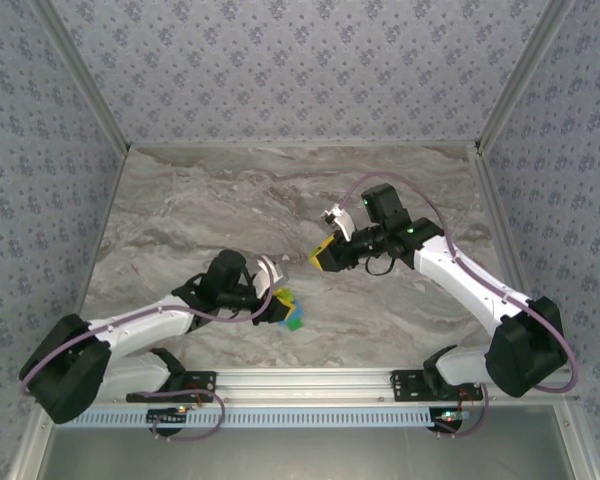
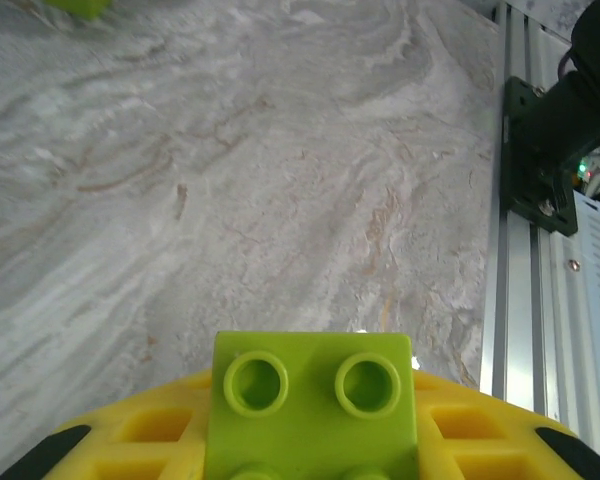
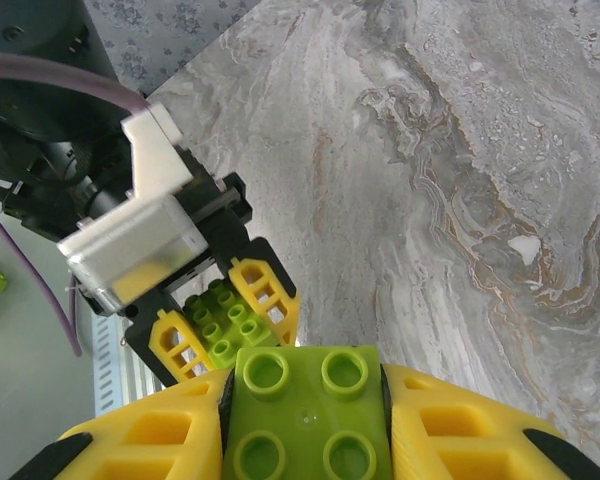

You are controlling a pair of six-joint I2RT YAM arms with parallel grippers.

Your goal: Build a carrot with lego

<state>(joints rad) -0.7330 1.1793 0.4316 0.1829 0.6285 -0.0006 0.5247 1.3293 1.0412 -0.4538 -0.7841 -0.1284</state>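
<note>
Marble table (image 1: pixel 200 200), arms (image 1: pixel 145 325) bent inward, apparently pinching lego (image 3: pixel 305 410)

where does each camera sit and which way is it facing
top external: above and behind the robot, looking down on the marble table; left arm, right arm, left gripper, right gripper show.
left wrist: on the left arm, looking past its clamped lime brick across the table to the rail; left fingers show.
right wrist: on the right arm, looking past its own lime block at the left gripper; right fingers show.
shared: top and right wrist both see the left gripper.
</note>
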